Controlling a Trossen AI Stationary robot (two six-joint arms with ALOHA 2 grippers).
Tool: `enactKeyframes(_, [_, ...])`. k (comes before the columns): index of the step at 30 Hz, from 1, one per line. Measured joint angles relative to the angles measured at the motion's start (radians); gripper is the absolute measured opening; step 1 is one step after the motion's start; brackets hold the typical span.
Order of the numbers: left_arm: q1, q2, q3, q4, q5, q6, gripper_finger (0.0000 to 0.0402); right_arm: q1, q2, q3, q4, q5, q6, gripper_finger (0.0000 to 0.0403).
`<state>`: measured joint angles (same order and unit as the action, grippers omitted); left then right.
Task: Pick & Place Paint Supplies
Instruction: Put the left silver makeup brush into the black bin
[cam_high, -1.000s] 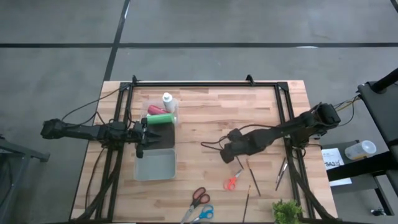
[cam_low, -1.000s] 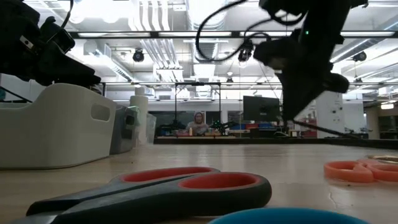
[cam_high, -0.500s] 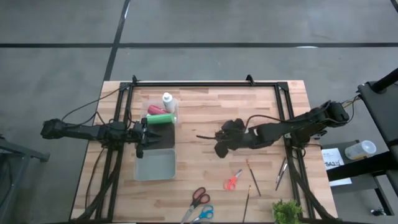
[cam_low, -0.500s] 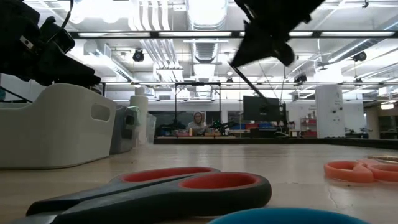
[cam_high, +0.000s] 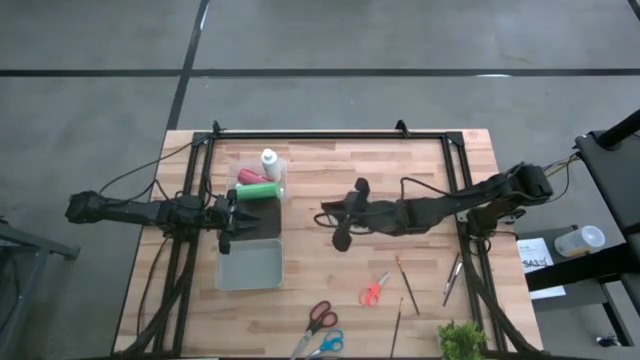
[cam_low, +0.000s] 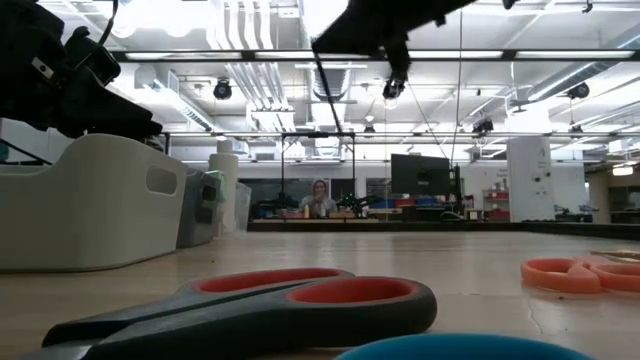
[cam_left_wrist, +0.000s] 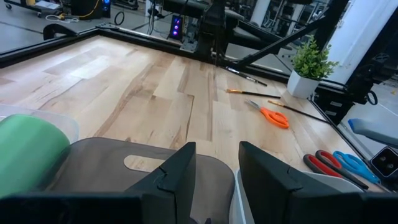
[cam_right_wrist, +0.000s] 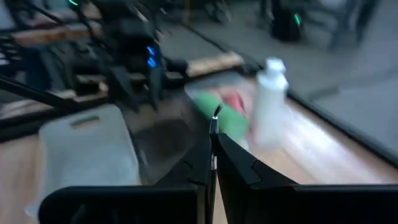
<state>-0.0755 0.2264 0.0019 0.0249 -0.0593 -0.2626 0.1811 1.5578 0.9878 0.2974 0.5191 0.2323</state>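
Note:
A white bottle (cam_high: 269, 162), a red bottle (cam_high: 249, 177) and a green bottle (cam_high: 259, 191) sit together in a clear container at the table's far left. My right gripper (cam_high: 335, 213) hangs over the table's middle, shut on a thin brush (cam_right_wrist: 214, 124) that hangs steeply down. In the low view that gripper (cam_low: 375, 25) is high up, with the brush (cam_low: 321, 90) slanting down from it. My left gripper (cam_left_wrist: 214, 180) stands open over a dark bin (cam_left_wrist: 124, 165), next to the green bottle (cam_left_wrist: 28, 149). More brushes (cam_high: 407, 285) lie on the table at the near right. My right gripper pinches the brush's thin shaft (cam_right_wrist: 213, 140) between its two shut fingers. The end with the metal collar sticks up above the fingertips. The fingers come nearly level from the table's right and lie across the brush. The brush is lifted clear of the table.
A light grey bin (cam_high: 250, 265) stands near the dark bin (cam_high: 258, 226). Orange scissors (cam_high: 375, 290), red scissors (cam_high: 320, 317) and blue scissors (cam_high: 328, 343) lie toward the near edge, with a small plant (cam_high: 460, 340) at the near right. A black frame (cam_high: 330, 135) borders the far side.
My right gripper has risen and gone toward the table's left, nearer the bottles and bins. It has tipped from pointing down to nearly level and has rolled. It has stayed shut on the brush and carried it up, clear of the table.

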Motion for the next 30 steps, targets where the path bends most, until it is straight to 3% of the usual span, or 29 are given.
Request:
enactKeyframes(12, [0.000, 0.000, 0.000, 0.000, 0.000, 0.000, 0.0130, -0.102, 0.138, -0.002, 0.364, -0.290, -0.180, 0.0012])
enactKeyframes(22, [0.000, 0.000, 0.000, 0.000, 0.000, 0.000, 0.0130, -0.216, 0.241, -0.003, 0.607, -0.596, -0.146, 0.0012])
enactKeyframes(30, [0.000, 0.000, 0.000, 0.000, 0.000, 0.000, 0.0130, -0.243, 0.252, -0.003, 0.636, -0.656, -0.162, 0.0012])
